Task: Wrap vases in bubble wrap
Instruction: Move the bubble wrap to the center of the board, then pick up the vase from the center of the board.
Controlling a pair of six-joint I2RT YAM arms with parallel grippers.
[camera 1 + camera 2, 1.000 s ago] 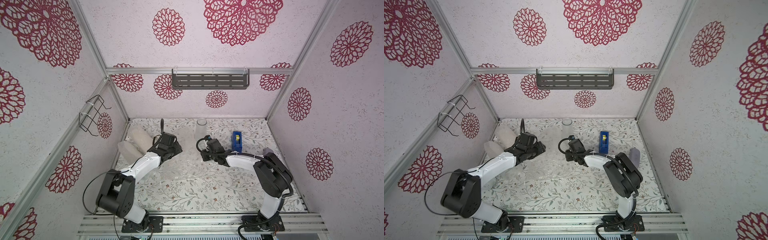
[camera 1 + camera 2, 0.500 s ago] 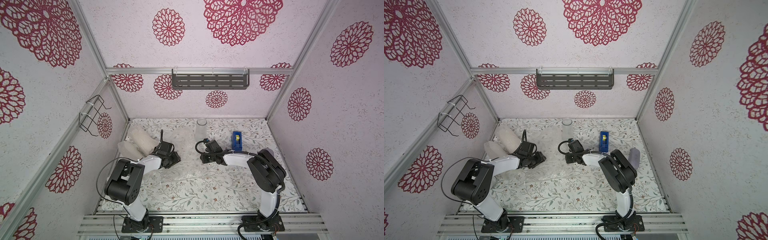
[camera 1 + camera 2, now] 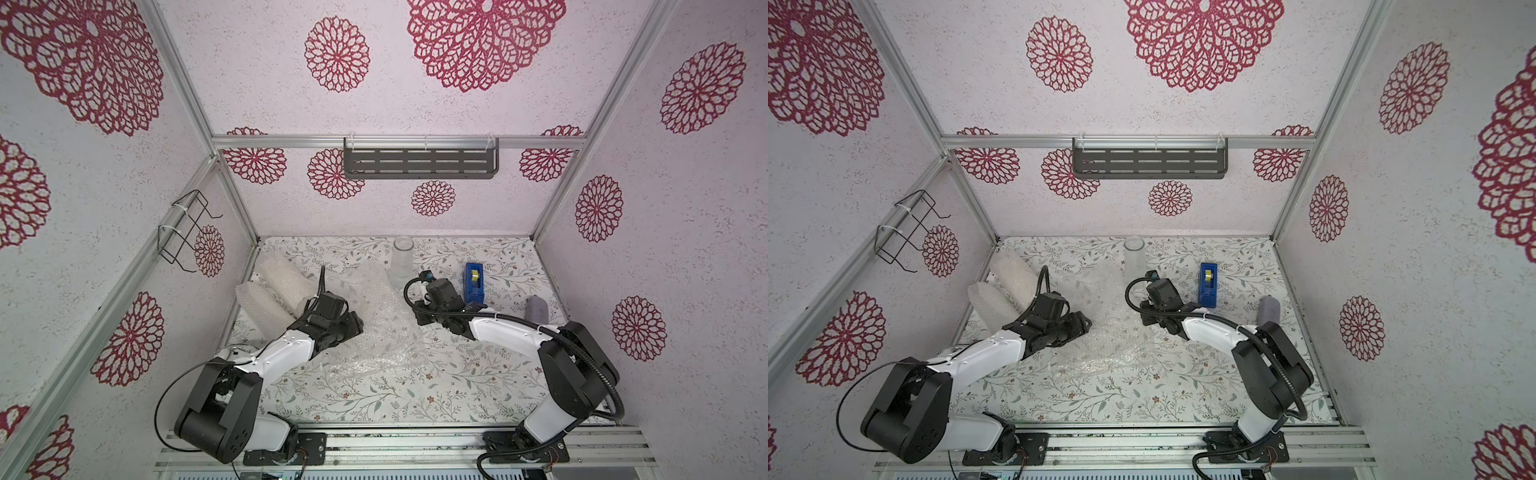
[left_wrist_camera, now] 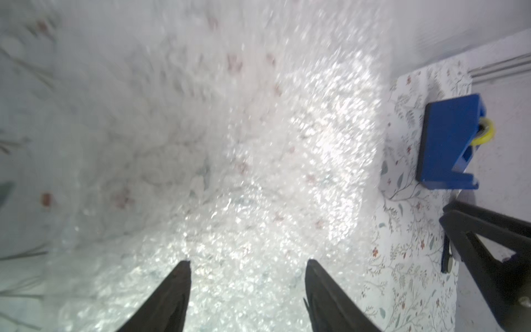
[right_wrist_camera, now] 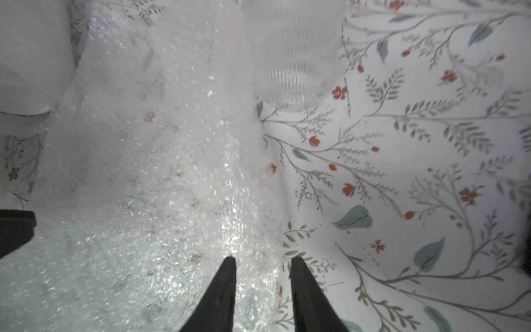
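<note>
Since one second ago, the left gripper (image 4: 247, 263) has shifted nearer and toward the centre of the bench (image 3: 415, 395), over the bubble wrap (image 3: 374, 328).

Left jaws: apart, nothing between them, with the sheet directly beneath.

Right gripper (image 5: 263, 260): jaws apart with a narrower gap, at the right edge of the sheet. Whether they touch it cannot be told.

The sheet lies crumpled at mid-bench between both arms. One clear glass vase (image 3: 402, 262) stands upright and unwrapped at the sheet's far edge. Two wrapped bundles (image 3: 286, 278) lean at the far left. A blue tape dispenser (image 3: 473, 282) stands right of the vase.
</note>
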